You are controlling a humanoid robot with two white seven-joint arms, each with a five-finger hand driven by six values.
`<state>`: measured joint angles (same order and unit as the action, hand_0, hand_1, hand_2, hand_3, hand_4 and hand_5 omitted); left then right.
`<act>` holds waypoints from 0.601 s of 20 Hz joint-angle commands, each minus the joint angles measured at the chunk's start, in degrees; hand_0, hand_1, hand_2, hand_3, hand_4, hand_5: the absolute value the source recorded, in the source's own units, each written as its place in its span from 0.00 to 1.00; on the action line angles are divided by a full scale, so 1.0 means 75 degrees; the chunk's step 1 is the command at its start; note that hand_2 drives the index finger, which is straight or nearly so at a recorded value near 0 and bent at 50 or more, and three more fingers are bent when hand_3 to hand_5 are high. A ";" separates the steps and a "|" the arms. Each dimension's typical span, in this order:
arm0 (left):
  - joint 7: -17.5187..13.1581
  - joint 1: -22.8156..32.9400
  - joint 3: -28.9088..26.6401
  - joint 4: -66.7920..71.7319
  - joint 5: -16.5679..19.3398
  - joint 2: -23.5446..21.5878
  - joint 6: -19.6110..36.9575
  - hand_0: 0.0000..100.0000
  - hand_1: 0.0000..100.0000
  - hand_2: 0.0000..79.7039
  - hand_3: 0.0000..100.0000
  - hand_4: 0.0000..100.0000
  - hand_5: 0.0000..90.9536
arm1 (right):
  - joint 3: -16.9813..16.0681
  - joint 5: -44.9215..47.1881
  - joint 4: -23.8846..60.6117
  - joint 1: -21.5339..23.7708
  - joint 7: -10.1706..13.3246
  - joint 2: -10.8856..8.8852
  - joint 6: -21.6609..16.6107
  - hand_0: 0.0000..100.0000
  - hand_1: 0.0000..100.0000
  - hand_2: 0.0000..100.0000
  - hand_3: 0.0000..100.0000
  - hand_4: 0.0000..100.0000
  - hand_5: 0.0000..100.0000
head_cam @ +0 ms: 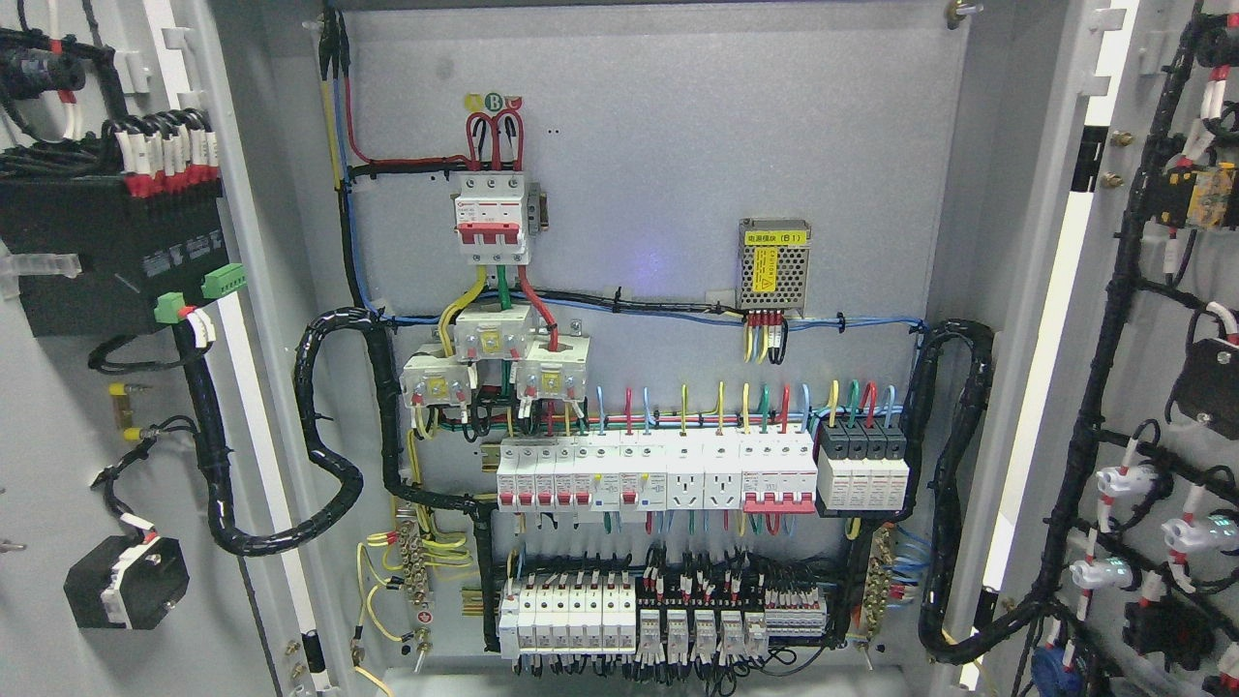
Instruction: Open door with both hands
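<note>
The grey electrical cabinet stands with both doors swung wide. The left door point(58, 407) shows its inner face at the picture's left, carrying a black module and wire bundles. At the far right the right door point(1152, 387) shows its inner face with black cable looms and small white parts. Between them lies the back panel point(658, 213) with a red-handled main breaker point(494, 218), rows of white breakers point(658, 474) and terminal blocks point(658, 620). Neither of my hands nor any arm shows in the head view.
Thick black cable looms point(334, 455) curve from each door into the cabinet. A small metal power supply point(772, 281) with a yellow label sits upper right on the panel. The cabinet's bottom edge point(639, 682) runs along the picture's lower border.
</note>
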<state>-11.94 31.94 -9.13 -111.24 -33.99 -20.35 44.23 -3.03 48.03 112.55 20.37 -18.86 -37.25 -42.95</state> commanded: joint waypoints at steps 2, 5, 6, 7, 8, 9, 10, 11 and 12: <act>-0.0001 0.0112 -0.1290 0.0067 -0.0459 -0.0110 0.5552 0.00 0.00 0.00 0.00 0.03 0.00 | -0.0440 0.0171 -0.0312 0.0026 0.0007 -0.0342 -0.0015 0.00 0.00 0.00 0.00 0.00 0.00; -0.0001 0.0136 -0.1454 0.0079 -0.0471 -0.0110 0.5552 0.00 0.00 0.00 0.00 0.03 0.00 | -0.0557 0.0171 -0.0347 0.0026 0.0007 -0.0366 -0.0015 0.00 0.00 0.00 0.00 0.00 0.00; -0.0001 0.0124 -0.1536 0.0079 -0.0471 -0.0099 0.5540 0.00 0.00 0.00 0.00 0.03 0.00 | -0.0569 0.0182 -0.0370 0.0026 0.0007 -0.0401 -0.0015 0.00 0.00 0.00 0.00 0.00 0.00; -0.0001 0.0124 -0.1630 0.0079 -0.0483 -0.0087 0.5517 0.00 0.00 0.00 0.00 0.03 0.00 | -0.0569 0.0183 -0.0394 0.0026 -0.0005 -0.0424 -0.0015 0.00 0.00 0.00 0.00 0.00 0.00; -0.0001 0.0124 -0.1723 0.0079 -0.0495 -0.0087 0.5516 0.00 0.00 0.00 0.00 0.03 0.00 | -0.0569 0.0264 -0.0394 0.0026 -0.0028 -0.0436 -0.0015 0.00 0.00 0.00 0.00 0.00 0.00; -0.0001 0.0124 -0.1806 0.0090 -0.0553 -0.0075 0.5493 0.00 0.00 0.00 0.00 0.03 0.00 | -0.0558 0.0369 -0.0394 0.0038 -0.0156 -0.0448 -0.0015 0.00 0.00 0.00 0.00 0.00 0.00; -0.0001 0.0124 -0.1864 0.0090 -0.0635 -0.0075 0.5435 0.00 0.00 0.00 0.00 0.03 0.00 | -0.0558 0.0440 -0.0394 0.0038 -0.0343 -0.0459 -0.0015 0.00 0.00 0.00 0.00 0.00 0.00; -0.0001 0.0136 -0.1969 0.0102 -0.0728 -0.0087 0.5342 0.00 0.00 0.00 0.00 0.03 0.00 | -0.0558 0.0510 -0.0394 0.0084 -0.0554 -0.0483 -0.0015 0.00 0.00 0.00 0.00 0.00 0.00; -0.0001 0.0136 -0.2063 0.0125 -0.0752 -0.0087 0.5236 0.00 0.00 0.00 0.00 0.03 0.00 | -0.0558 0.0534 -0.0394 0.0096 -0.0614 -0.0495 -0.0015 0.00 0.00 0.00 0.00 0.00 0.00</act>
<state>-11.94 32.79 -17.35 -110.82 -37.82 -20.81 44.23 -5.69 50.32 110.74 20.69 -21.10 -39.33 -43.07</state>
